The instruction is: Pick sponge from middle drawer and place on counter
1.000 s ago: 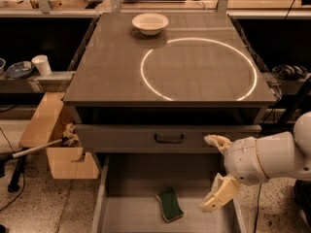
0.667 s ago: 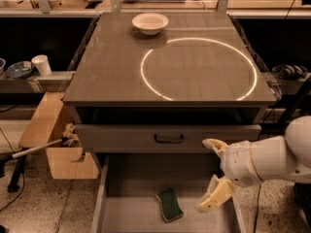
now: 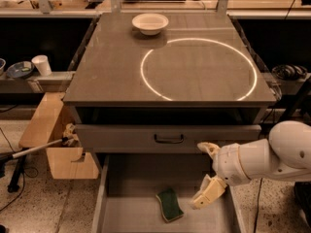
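Over the open middle drawer [image 3: 127,198], at 2 o'clock of the sponge [image 3: 170,204], the pincer [image 3: 207,171] hangs with fingers [image 3: 208,194] spread, gripping nothing; arm [image 3: 262,159] enters from 3 o'clock. Sponge lies on the drawer floor (green face up). At 12 o'clock on the bench [image 3: 112,67]: white bowl [image 3: 150,23].

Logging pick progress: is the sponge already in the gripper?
No, the sponge lies on the floor of the middle drawer, while the gripper hovers open beside it, not touching.
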Robot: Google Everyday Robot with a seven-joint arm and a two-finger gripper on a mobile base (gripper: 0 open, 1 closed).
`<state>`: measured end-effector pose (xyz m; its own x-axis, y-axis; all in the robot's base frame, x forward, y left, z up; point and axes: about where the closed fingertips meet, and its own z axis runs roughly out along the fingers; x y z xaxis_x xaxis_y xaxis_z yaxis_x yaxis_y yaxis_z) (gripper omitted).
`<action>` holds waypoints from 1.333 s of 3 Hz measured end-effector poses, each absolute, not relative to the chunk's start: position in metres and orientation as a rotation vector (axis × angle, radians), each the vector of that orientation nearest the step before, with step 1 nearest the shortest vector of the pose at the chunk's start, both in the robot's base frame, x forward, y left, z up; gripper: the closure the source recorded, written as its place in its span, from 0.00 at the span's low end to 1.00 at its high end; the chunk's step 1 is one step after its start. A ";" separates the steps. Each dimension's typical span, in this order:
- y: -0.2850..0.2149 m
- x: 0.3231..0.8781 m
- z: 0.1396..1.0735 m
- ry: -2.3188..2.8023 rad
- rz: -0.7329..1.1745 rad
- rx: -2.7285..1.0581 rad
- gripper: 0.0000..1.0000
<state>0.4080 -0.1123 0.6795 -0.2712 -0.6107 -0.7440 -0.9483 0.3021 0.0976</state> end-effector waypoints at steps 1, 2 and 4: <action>-0.109 0.411 0.676 1.965 0.744 -1.400 0.00; -0.108 0.416 0.656 1.997 0.773 -1.396 0.00; -0.110 0.419 0.606 2.123 0.771 -1.394 0.00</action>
<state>0.4185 -0.1096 0.6061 -0.3640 -0.6554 -0.6618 -0.9273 0.3214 0.1918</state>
